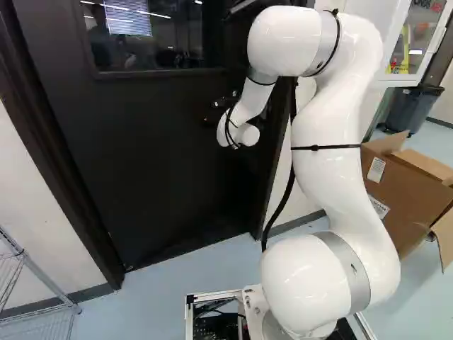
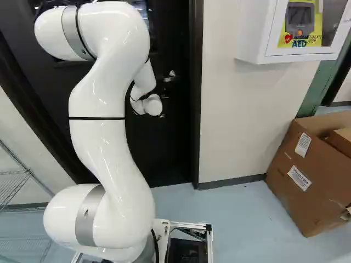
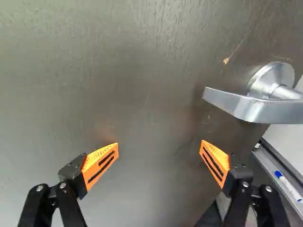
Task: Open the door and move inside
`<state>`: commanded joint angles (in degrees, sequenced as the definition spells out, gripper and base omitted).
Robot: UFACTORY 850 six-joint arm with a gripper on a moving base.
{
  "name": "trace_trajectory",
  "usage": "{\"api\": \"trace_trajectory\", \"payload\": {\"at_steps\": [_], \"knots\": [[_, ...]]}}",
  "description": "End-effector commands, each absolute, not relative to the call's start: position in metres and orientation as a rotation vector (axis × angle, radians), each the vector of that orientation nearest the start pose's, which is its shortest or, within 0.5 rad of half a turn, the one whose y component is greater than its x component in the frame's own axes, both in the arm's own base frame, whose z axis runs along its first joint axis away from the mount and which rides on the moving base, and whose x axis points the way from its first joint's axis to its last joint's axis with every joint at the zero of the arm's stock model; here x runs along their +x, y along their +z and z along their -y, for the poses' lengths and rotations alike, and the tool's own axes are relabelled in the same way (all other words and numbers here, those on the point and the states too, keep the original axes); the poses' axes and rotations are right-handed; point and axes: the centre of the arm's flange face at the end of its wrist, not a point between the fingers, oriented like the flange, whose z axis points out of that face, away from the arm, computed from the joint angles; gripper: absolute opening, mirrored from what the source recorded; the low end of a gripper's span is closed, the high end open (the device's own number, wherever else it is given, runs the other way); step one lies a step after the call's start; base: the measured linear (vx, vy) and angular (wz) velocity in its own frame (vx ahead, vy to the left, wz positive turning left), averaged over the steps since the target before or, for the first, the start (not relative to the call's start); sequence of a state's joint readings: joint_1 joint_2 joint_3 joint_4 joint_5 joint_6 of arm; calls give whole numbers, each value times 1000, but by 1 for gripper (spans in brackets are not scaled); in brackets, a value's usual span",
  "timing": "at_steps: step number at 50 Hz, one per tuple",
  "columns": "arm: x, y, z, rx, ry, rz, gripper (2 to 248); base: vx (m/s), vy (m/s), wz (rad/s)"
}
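With the gripper (image 3: 159, 145) spread wide, I'd grab the lever (image 3: 255, 110), ahead and beside it on the door (image 1: 156, 163), near the free end (slick, probably springy; door's likely heavy).

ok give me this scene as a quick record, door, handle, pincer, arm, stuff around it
door: dark, partly open, window in its upper part
handle: silver lever, ahead of the pincer and off to one side, not between its fingers
pincer: open, facing the door, holding nothing
arm: white, reaching toward the handle side of the door
on the wall: white cabinet, right of the door in the right base view
on the floor: open cardboard box, below the cabinet
other side of door: wire shelf
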<state>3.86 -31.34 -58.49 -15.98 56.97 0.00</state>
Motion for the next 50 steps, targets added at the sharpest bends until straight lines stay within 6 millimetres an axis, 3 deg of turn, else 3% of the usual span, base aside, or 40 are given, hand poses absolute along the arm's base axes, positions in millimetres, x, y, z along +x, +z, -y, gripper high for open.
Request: {"api": "trace_trajectory", "payload": {"at_steps": [38,50], "knots": [[692,360,-90,-2107,-2060,578,247,0,0,0],[700,359,-93,-2097,-2068,583,247,0,0,0]]}}
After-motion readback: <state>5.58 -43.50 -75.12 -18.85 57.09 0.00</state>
